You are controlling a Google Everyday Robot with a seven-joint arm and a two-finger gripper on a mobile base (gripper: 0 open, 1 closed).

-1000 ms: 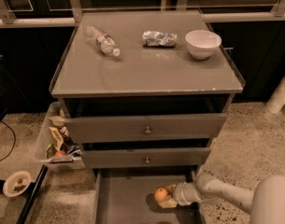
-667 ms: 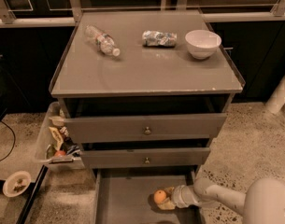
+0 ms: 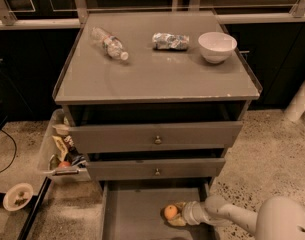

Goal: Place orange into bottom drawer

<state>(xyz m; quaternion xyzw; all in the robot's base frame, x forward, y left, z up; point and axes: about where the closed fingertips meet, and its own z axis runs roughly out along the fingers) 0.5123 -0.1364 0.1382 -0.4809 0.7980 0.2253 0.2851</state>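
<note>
End effector (image 3: 175, 215) at orange (image 3: 170, 212) — bottom drawer (image 3: 134, 214), bowl (image 3: 217, 46) above.

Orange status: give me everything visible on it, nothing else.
The orange is a small, round, smooth-looking, bright-orange fruit, whole as far as it shows. It sits low inside the open bottom drawer, right of centre over the flat grey floor. The gripper reaches in from the right and is against the fruit's right side, covering part of it. Whether the orange rests on the floor or hangs just above it cannot be told.
</note>
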